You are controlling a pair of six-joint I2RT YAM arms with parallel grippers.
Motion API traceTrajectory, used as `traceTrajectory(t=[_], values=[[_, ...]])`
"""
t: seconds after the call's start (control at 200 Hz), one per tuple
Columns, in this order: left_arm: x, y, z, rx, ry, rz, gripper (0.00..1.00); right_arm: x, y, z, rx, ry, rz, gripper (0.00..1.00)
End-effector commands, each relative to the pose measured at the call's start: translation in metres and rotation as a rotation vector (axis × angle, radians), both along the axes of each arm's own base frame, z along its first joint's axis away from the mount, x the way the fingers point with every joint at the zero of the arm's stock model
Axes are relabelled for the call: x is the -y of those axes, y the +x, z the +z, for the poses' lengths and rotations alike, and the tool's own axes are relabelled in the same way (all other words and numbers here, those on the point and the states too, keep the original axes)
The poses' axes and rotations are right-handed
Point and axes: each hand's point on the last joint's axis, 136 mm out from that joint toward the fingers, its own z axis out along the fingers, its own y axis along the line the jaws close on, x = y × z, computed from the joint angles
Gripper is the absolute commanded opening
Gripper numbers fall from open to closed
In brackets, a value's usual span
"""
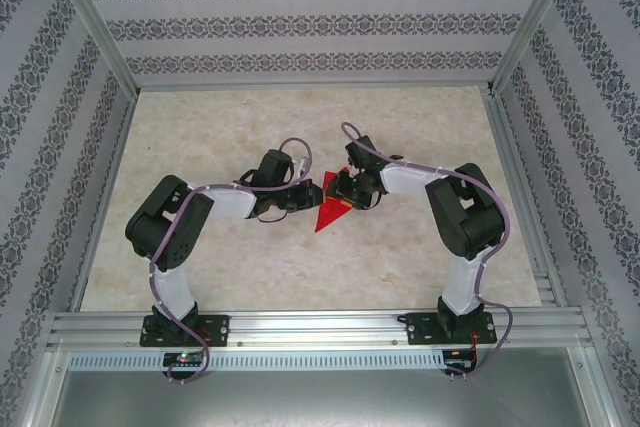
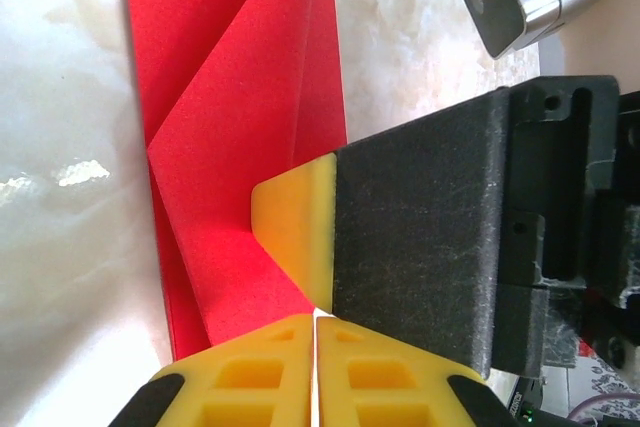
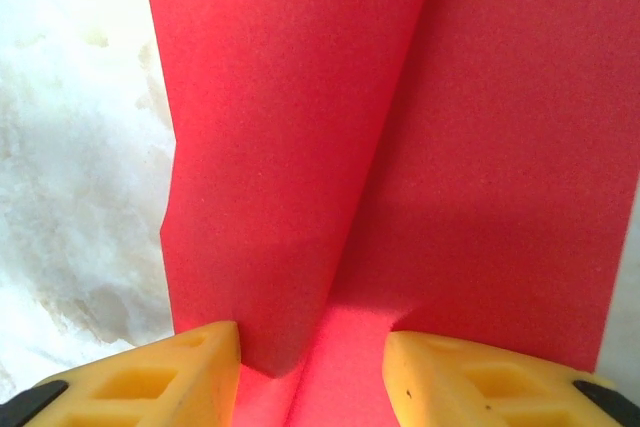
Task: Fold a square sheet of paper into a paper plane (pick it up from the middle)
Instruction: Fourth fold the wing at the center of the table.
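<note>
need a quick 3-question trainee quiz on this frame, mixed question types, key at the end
1. True or false: the right gripper is shut.
2. Where on the beige marbled table does the folded bright red paper sheet lie? A) at the far edge B) mid-table, between both grippers C) in the near-left corner
3. Which gripper is fully closed?
Key: 1 false, its fingers stand apart over the paper. 2 B. 3 the left gripper.
</note>
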Motion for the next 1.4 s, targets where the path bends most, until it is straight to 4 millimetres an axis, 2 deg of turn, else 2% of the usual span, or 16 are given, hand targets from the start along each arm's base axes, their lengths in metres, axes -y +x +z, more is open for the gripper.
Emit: traceTrajectory(t=[0.0,0.355,0.724,1.394], values=[[0.001,0.001,0.006,0.011,-0.032,-0.004,0.1,0.08,-0.1,-0.101,-0.386,-0.396,-0.021,0.48],[0.014,-0.01,-0.002,-0.015,-0.028,-0.078,0.1,0.081,-0.103,-0.106,-0.413,-0.396,-0.061,0.44],[0.009,-0.013,-0.024,-0.061,0.033,-0.073,0.1,0.08,-0.104,-0.109,-0.42,-0.389,-0.063,0.44],[0.002,-0.013,-0.039,-0.094,0.104,-0.049,0.05,0.075,-0.102,-0.11,-0.418,-0.365,-0.046,0.42]])
